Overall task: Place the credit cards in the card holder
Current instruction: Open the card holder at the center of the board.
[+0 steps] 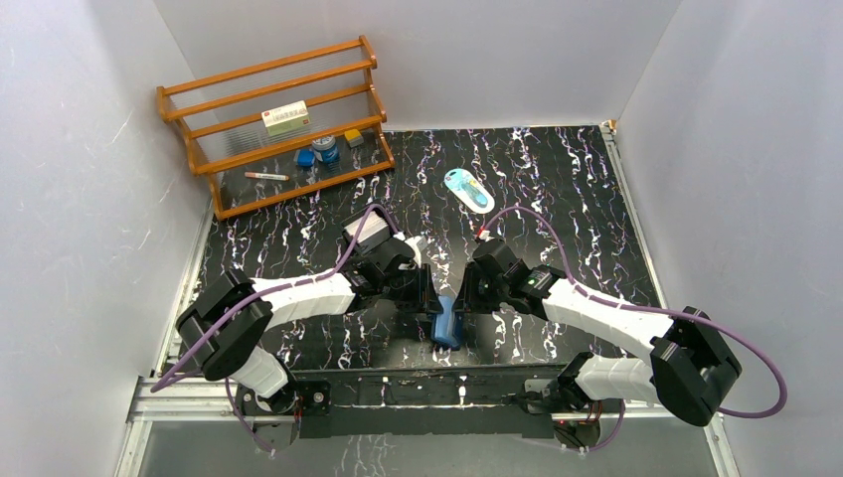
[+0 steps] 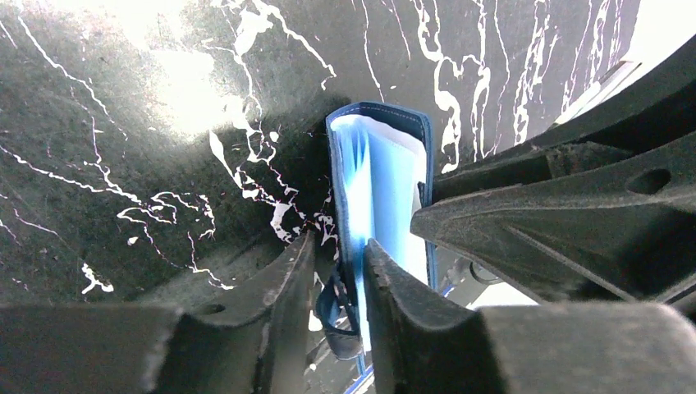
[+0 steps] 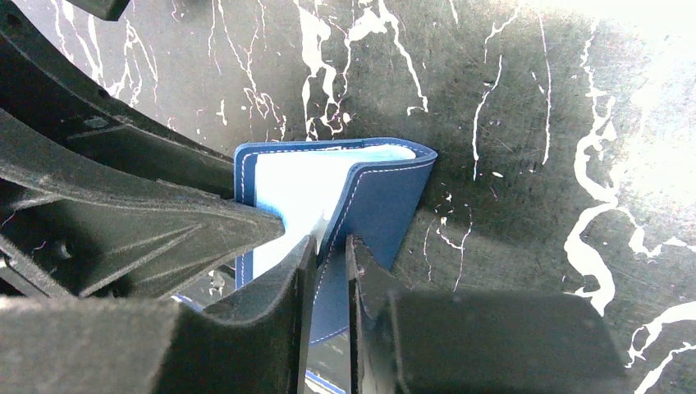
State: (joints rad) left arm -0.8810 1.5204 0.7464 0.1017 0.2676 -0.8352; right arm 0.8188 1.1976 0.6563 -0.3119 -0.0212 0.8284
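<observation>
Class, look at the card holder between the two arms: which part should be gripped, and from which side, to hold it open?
Pinch each cover flap near its edge, one from either side, as the left gripper and right gripper do. The card holder stands opened in a V, so opposed pinches should keep it spread.

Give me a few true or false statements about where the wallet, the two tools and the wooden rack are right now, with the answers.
1. The left tool and the right tool each pinch a flap of the wallet. True.
2. The wallet lies on the wooden rack. False: it is held between the two arms, near the front edge of the table.
3. The wallet is open, with its light blue inside showing. True.
4. The wooden rack stands at the back right of the table. False: it stands at the back left.
</observation>
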